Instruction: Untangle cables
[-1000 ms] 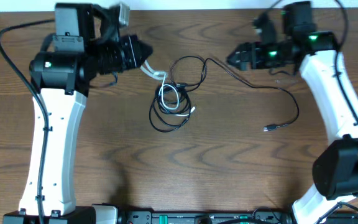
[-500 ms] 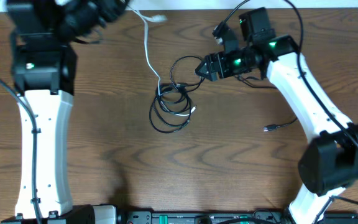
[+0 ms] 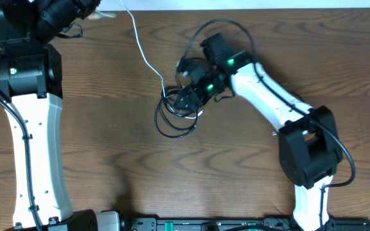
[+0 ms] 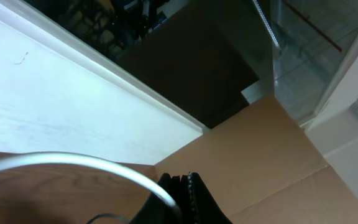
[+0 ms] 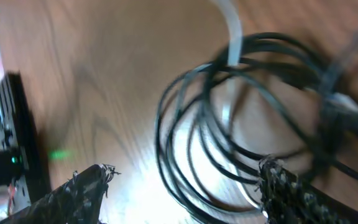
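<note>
A white cable [image 3: 145, 59] runs in a loose curve from the back left edge of the table down to a coil of black cables [image 3: 172, 122] in the middle. My left gripper [image 3: 97, 11] is shut on the white cable's far end, raised at the back left corner. In the left wrist view the cable [image 4: 73, 160] curves into the closed fingers [image 4: 184, 182]. My right gripper [image 3: 188, 96] is open and sits low over the coil's upper edge. In the right wrist view its fingers [image 5: 185, 186] straddle several black loops [image 5: 229, 149], and the white cable [image 5: 232, 31] enters from above.
The wooden table's back edge [image 3: 249, 9] meets a white strip. A black equipment bar [image 3: 204, 224] lies along the front edge. The right arm [image 3: 268, 96] crosses the table's right middle and hides part of a black cable. Brown cardboard [image 4: 272, 155] stands beyond the left corner.
My left gripper has pulled the white cable end up and left to the back corner, drawing it out of the coil. My right arm has swung left and down onto the coil.
</note>
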Controlling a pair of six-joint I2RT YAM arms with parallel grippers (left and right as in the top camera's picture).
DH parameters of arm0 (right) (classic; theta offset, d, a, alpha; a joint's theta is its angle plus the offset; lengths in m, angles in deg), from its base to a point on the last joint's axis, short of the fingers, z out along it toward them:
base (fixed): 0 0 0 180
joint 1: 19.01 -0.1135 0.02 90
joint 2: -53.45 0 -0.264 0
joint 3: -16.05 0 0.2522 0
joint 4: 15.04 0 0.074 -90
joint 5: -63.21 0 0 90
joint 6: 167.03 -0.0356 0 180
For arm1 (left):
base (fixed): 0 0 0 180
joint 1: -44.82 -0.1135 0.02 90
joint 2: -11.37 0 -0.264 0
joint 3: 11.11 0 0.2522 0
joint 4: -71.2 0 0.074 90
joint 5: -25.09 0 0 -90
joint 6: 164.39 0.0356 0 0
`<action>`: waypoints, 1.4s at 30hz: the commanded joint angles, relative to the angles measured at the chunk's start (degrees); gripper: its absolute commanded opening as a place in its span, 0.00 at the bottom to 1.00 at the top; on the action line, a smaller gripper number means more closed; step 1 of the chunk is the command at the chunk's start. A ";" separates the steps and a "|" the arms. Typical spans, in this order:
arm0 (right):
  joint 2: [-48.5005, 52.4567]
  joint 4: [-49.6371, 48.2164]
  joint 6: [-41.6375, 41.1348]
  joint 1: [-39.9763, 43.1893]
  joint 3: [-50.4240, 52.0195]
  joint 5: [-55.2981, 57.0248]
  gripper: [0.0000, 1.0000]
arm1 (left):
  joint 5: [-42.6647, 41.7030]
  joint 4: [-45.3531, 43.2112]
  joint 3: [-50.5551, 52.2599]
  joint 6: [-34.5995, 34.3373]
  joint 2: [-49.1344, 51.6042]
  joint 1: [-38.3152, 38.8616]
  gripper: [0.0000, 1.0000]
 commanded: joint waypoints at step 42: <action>4.70 13.99 -9.07 13.35 0.85 18.14 0.01 | 16.85 -19.56 -1.84 -24.11 -2.56 -12.52 0.07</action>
